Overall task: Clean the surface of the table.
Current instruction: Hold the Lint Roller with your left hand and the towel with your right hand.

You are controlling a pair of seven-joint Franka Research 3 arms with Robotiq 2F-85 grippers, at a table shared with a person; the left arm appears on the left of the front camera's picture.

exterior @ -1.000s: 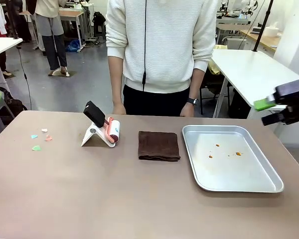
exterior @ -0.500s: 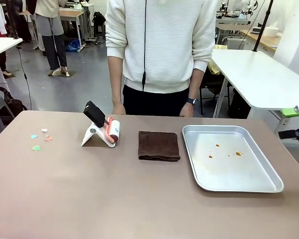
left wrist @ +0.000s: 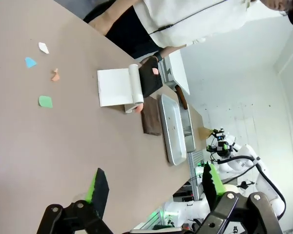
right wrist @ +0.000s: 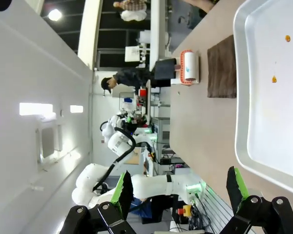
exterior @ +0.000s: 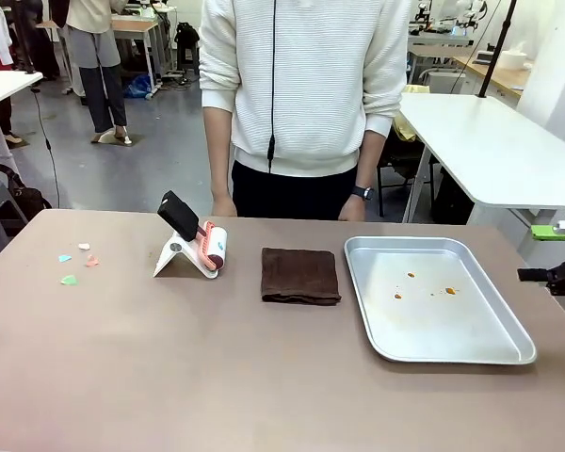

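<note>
The right gripper (exterior: 535, 253) has drawn back rightward and sunk lower, beside the bench's (exterior: 169, 358) right edge. The left gripper (left wrist: 154, 187) has pulled away leftward.

lint roller (exterior: 210, 247), brown cloth (exterior: 300, 275), metal tray (exterior: 471, 325), paper scraps (exterior: 69, 280)

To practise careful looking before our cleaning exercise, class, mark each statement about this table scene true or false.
1. The brown cloth lies between the lint roller and the metal tray. True.
2. The metal tray is spotless. False: small orange-brown spots sit on it.
3. Coloured paper scraps lie near the left end of the table. True.
4. The left gripper is shut on the cloth. False: it is open and holds nothing.
5. The lint roller lies inside the tray. False: it rests on a white stand on the table.
</note>
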